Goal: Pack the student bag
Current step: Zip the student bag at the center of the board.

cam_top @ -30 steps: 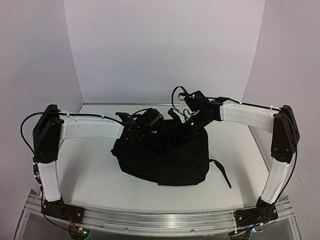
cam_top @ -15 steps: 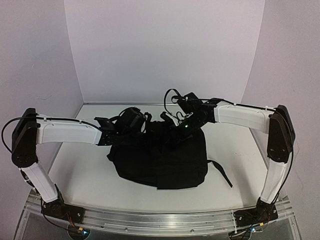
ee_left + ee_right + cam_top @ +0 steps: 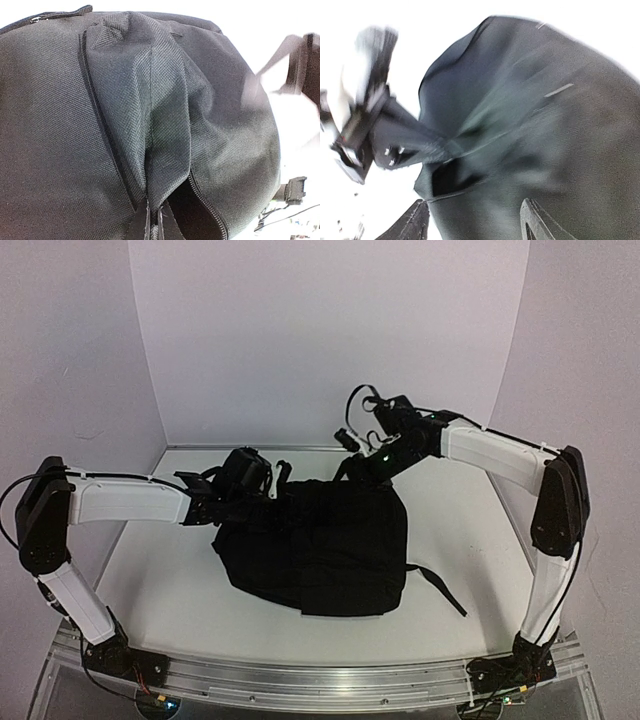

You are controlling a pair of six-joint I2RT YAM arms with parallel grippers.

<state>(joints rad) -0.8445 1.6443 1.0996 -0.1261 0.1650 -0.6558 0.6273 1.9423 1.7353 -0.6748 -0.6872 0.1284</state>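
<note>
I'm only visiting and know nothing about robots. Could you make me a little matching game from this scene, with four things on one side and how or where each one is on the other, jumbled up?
Things
1. backpack
2. loose strap
3. left pincer
4. right pincer

States
A. fingers wide apart, black fabric in front of them
B. trailing across the white table, off the bag's near right corner
C. pinching a fold of fabric
D. lying mid-table with its zip gaping open

Pairs: 1-D, 2-B, 3-C, 4-A
</note>
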